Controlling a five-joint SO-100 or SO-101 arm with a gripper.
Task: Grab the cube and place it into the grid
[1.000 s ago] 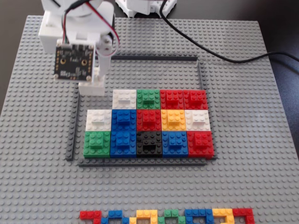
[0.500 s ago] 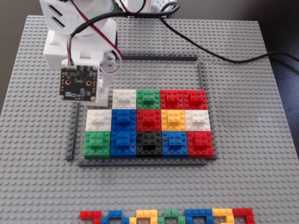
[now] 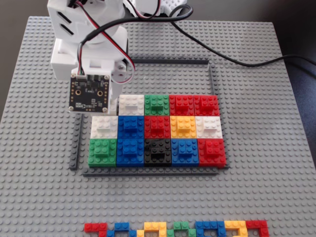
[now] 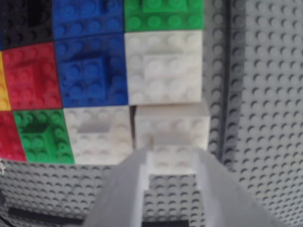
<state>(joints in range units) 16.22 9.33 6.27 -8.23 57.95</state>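
Note:
In the wrist view the white cube [image 4: 173,128] sits at the corner of the grid [image 4: 90,71], beside a white block [image 4: 99,135] and below another white block [image 4: 163,66]. My gripper [image 4: 173,158] comes in from the bottom edge with its fingers on both sides of the cube's raised middle, shut on it. In the fixed view the arm [image 3: 89,44] hangs over the top-left corner of the grid [image 3: 158,131] and hides both cube and gripper. Dark grey strips [image 3: 153,172] frame the grid.
The grey studded baseplate [image 3: 266,187] carries everything. A line of small flat mixed-colour bricks [image 3: 175,228] lies at its near edge. A black cable [image 3: 237,59] runs across the far right. Inside the frame, bare studs lie above the top row.

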